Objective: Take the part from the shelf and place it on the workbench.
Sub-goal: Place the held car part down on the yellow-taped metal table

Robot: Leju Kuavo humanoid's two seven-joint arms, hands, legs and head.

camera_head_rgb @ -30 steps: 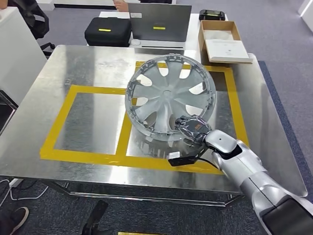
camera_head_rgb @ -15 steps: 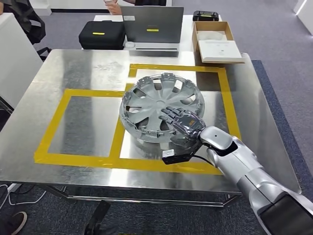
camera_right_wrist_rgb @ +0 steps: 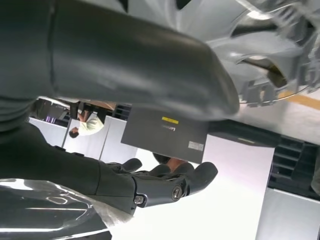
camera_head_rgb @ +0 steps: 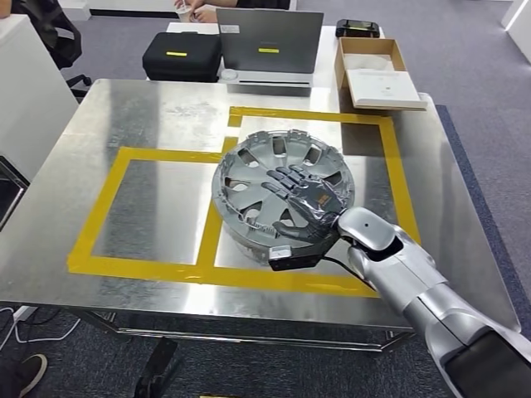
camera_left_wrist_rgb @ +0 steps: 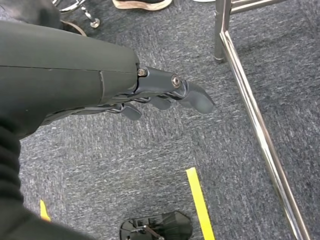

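Note:
The part, a silver hubcap (camera_head_rgb: 275, 166), lies almost flat on the steel workbench (camera_head_rgb: 157, 108), across the yellow tape between the two marked rectangles. My right hand (camera_head_rgb: 304, 203) hovers over its near right side with the fingers (camera_head_rgb: 284, 178) stretched out and spread. In the right wrist view the thick thumb (camera_right_wrist_rgb: 151, 75) lies beside the hubcap (camera_right_wrist_rgb: 271, 30) and the dark fingers (camera_right_wrist_rgb: 177, 182) stand apart from it, with nothing between them. My left hand (camera_left_wrist_rgb: 158, 92) hangs over grey carpet, fingers straight, holding nothing.
A laptop (camera_head_rgb: 270, 41), a black case (camera_head_rgb: 182, 55) and an open cardboard box (camera_head_rgb: 378, 70) sit at the workbench's far edge. A person's hands (camera_head_rgb: 203, 10) show behind them. A white cabinet (camera_head_rgb: 28, 91) stands at the left. The bench's metal frame (camera_left_wrist_rgb: 256, 125) is near my left hand.
The hubcap has gone from steeply tilted to nearly flat on the bench. My right hand has let go of its rim and its fingers have spread over the top.

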